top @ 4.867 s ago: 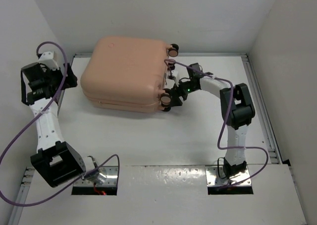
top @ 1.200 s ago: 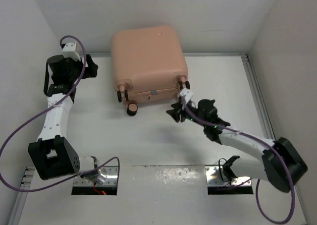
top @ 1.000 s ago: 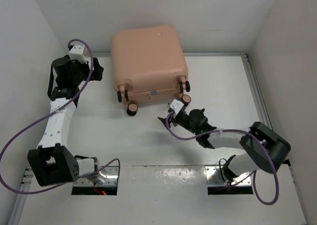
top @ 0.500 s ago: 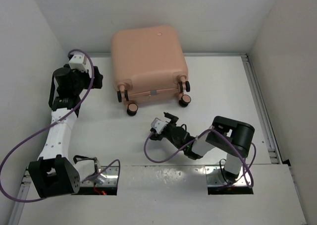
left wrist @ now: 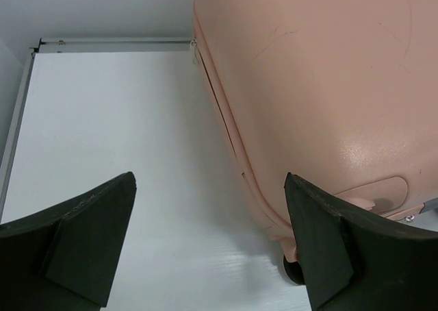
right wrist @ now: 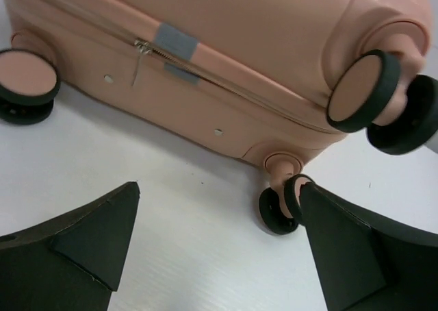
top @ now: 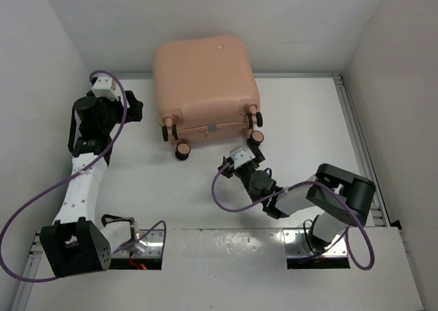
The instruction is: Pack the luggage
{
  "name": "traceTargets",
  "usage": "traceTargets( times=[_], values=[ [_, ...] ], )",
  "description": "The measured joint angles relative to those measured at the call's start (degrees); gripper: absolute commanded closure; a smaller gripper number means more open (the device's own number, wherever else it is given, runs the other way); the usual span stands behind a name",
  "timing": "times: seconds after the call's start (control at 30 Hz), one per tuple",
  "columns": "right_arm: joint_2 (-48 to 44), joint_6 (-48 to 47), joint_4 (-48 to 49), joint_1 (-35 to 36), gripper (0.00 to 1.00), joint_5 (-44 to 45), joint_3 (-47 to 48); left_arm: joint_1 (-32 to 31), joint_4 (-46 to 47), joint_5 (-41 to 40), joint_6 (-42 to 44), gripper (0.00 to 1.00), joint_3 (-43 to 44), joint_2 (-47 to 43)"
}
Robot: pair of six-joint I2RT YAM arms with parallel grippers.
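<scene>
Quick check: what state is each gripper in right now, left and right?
Left gripper: open, holding nothing.
Right gripper: open, holding nothing.

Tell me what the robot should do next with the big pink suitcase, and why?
Probably ease the right jaws forward to the small silvery zipper pull. The salmon-pink hard-shell suitcase lies zipped shut, so nothing can go in yet, and those jaws stand open and empty, facing its wheeled end.
</scene>
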Motion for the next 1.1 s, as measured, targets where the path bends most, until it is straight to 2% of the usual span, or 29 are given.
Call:
traceTargets(
  times=[0.2,0.27,0.37,0.4,0.47,0.53,0.63,0.77,0.8,0.87,0.93,0.97,1.0,1.07,1.1],
  values=[
    [-3.72,7.58,-1.25,3.08,0.0,1.16,-0.15,0.0,1.53,0.24,-1.77,0.05,-1.7,0.13],
    [-7.19,16.09,-9.49,1.95,0.0,-2.05,2.4,-0.15,1.57,0.37,-2.25,0.05,-2.05,0.39],
    [-12.48,34.77,-30.95,-5.84,0.0,-14.1,13.05,-0.17,2.16,0.63,-3.26,0.05,-2.27,1.18],
    [-13.29,39.95,-35.06,-8.61,0.0,-17.49,15.67,-0.22,2.4,0.7,-3.54,0.05,-2.43,1.4],
    [-15.8,45.7,-36.41,-12.31,0.0,-21.55,14.78,-0.46,2.97,0.94,-3.87,0.05,-3.06,1.73],
    [-18.62,46.93,-34.14,-12.5,0.0,-22.84,8.81,-0.94,3.04,1.09,-4.02,0.05,-3.54,2.12],
    [-17.62,45.03,-33.27,-10.43,0.0,-25.0,1.6,-1.64,2.89,1.31,-4.02,0.05,-3.89,2.43],
    [-15.67,45.0,-36.41,-12.46,0.0,-27.32,0.61,-2.03,1.88,1.25,-4.02,0.05,-3.87,2.43],
    [-15.76,44.94,-35.06,-12.96,0.03,-27.41,-0.02,-2.03,1.18,1.18,-4.09,0.05,-3.87,2.4],
    [-15.76,44.22,-31.06,-13.16,0.25,-27.47,-2.12,-2.03,-0.79,0.87,-4.48,0.05,-3.87,2.32],
    [-15.76,44.17,-29.14,-13.25,0.19,-27.32,-4.0,-2.1,-1.86,0.76,-5.01,0.05,-3.87,2.1],
    [-15.74,44.5,-28.98,-13.42,0.24,-26.91,-4.42,-2.29,-2.64,0.63,-5.33,0.05,-3.89,1.79],
    [-15.69,44.81,-27.8,-13.68,0.41,-26.25,-4.98,-2.67,-3.34,0.5,-5.62,0.05,-3.93,1.42],
    [-15.47,45.9,-24.26,-14.01,0.51,-25.2,-6.25,-3.63,-4.13,0.31,-6.12,0.05,-4.0,0.26],
    [-15.17,46.16,-22.53,-13.99,0.54,-24.17,-6.75,-4.15,-4.33,0.13,-6.29,0.05,-4.0,-0.39]
  ],
)
